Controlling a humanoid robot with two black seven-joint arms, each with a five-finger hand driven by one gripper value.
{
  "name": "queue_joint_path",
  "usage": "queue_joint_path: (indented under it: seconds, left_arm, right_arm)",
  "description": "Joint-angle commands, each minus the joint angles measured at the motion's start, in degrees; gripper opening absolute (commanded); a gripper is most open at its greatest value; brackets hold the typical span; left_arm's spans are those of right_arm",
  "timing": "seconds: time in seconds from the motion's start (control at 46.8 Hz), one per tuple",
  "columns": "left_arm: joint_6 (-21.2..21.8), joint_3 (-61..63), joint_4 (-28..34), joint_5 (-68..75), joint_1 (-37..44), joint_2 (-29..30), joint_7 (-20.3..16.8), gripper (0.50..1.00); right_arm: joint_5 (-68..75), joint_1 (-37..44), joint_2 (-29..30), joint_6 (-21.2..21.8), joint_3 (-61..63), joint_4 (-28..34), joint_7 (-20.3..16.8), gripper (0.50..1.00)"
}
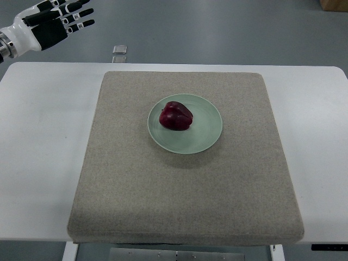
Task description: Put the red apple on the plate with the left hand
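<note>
A dark red apple (175, 116) lies on the pale green plate (206, 133), a little left of the plate's centre. The plate rests near the middle of a beige felt mat (185, 196). My left hand (57, 22) hovers at the top left corner, beyond the table's far edge and well away from the plate. Its black and white fingers are stretched out and hold nothing. My right hand does not show.
The mat covers most of a white table (38, 157). A small metal fitting (119, 50) sits on the grey floor beyond the far edge. A brown box corner (334, 4) shows at the top right.
</note>
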Motion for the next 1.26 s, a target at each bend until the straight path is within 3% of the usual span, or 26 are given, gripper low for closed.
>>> queue_joint_path:
  seconds: [0.0, 0.149, 0.769, 1.004, 1.238]
  left_arm:
    - [-0.3, 0.0, 1.0, -3.7, 0.3, -0.3, 0.9, 0.999]
    - [-0.3, 0.0, 1.7, -8.3, 0.8, -0.8, 2.4, 0.999]
    - [0.2, -2.0, 2.4, -9.6, 1.1, -1.0, 2.7, 0.999]
    - [0.2, -1.9, 4.6, -9.2, 1.5, -3.9, 2.8, 0.999]
    - [0.2, -1.8, 5.1, -9.2, 1.9, -4.9, 5.2, 0.999]
  right_arm:
    - [0.0, 0.0, 0.0, 0.0, 0.0, 0.0, 0.0, 0.928]
    - [0.0, 0.0, 0.0, 0.0, 0.0, 0.0, 0.0, 0.928]
    - [0.4, 0.0, 0.0, 0.5, 0.2, 0.1, 0.0, 0.928]
    - [0.3, 0.0, 0.0, 0.6, 0.2, 0.4, 0.1, 0.928]
    - [-0.3, 0.1, 0.0, 0.3, 0.1, 0.4, 0.1, 0.928]
